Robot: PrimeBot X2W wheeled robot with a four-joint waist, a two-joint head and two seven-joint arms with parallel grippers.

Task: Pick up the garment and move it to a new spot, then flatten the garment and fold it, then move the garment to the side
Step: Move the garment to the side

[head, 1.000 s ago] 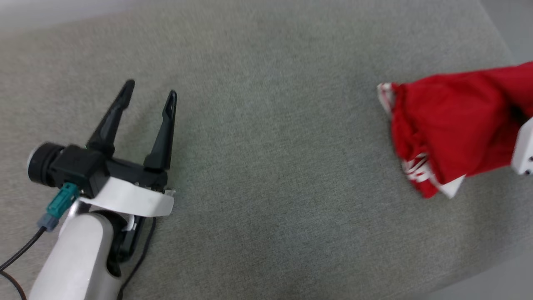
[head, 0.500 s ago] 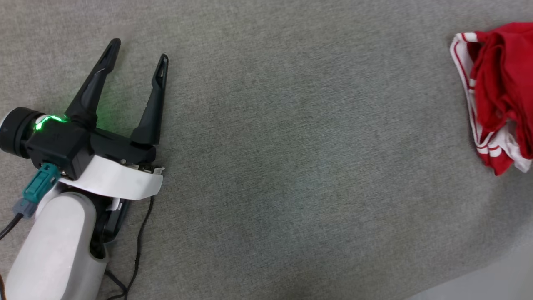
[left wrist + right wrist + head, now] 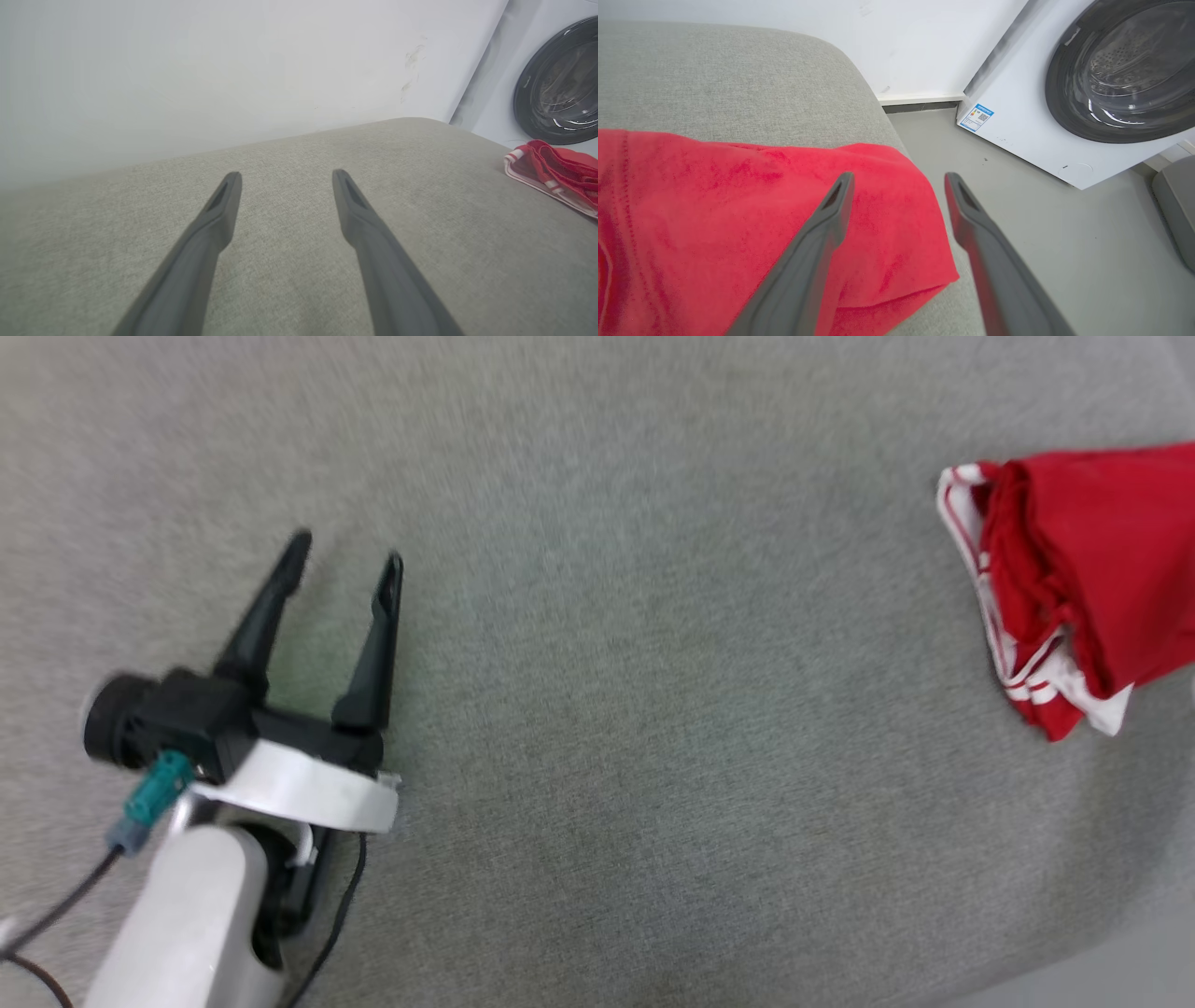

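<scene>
The garment [image 3: 1083, 579], a red shirt folded into a bundle with red-and-white striped trim and a white sleeve edge showing, lies at the right edge of the grey cushion [image 3: 635, 709]. It reaches the cushion's rim in the right wrist view [image 3: 738, 214] and sits far right in the left wrist view [image 3: 556, 172]. My left gripper [image 3: 345, 549] is open over bare cushion at the left, far from the shirt, fingers apart [image 3: 285, 177]. My right gripper [image 3: 899, 179] is open above the shirt's outer edge, holding nothing. The number print is hidden.
A white washing machine with a dark round door [image 3: 1120, 70] stands on the grey floor [image 3: 1064, 242] just past the cushion's right end. A white wall [image 3: 210, 70] runs behind the cushion. A cable [image 3: 336, 915] trails by my left arm.
The head camera has kept shifting, so the whole picture moved. One second ago the right arm held the raised shirt; now the shirt lies folded on the cushion and the right gripper is open.
</scene>
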